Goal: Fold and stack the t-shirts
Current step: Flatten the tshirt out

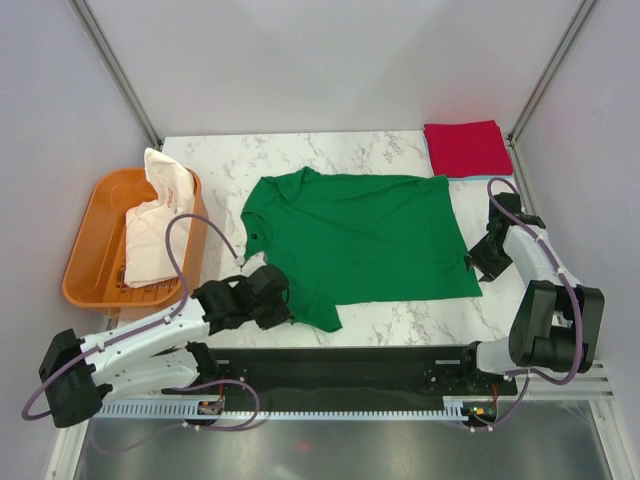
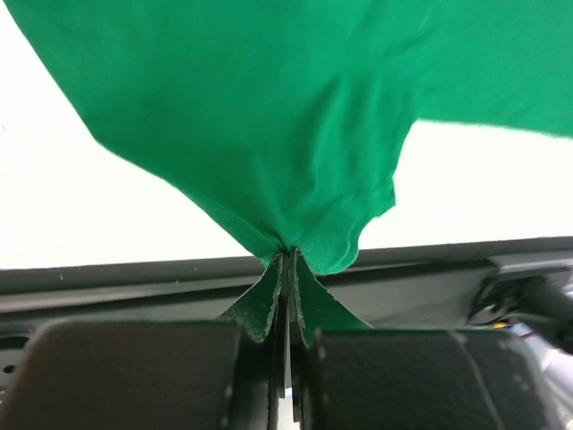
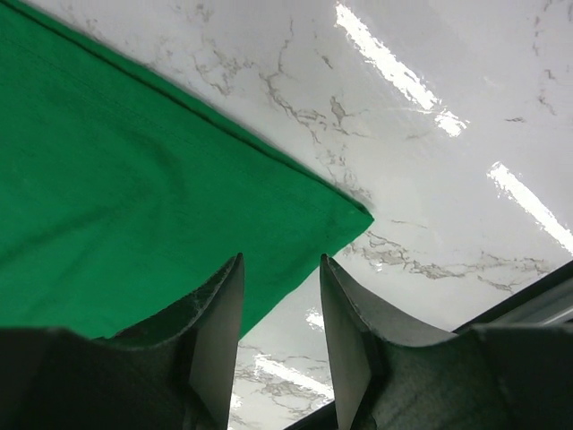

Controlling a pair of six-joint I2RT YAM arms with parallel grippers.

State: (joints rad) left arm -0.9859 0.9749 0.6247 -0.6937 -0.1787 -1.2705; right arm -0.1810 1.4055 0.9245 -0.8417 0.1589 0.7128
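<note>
**Green t-shirt pinched at the sleeve, hem corner not yet taken**

The green t-shirt lies spread flat mid-desk, collar to the left. The left fingers are clamped on the near sleeve's edge, and cloth tents up into them, probably to draw it inward for a fold. The right fingers stand parted and empty just over the near hem corner, with bare marble beside it. A folded red t-shirt sits well apart at the far right corner.
</note>
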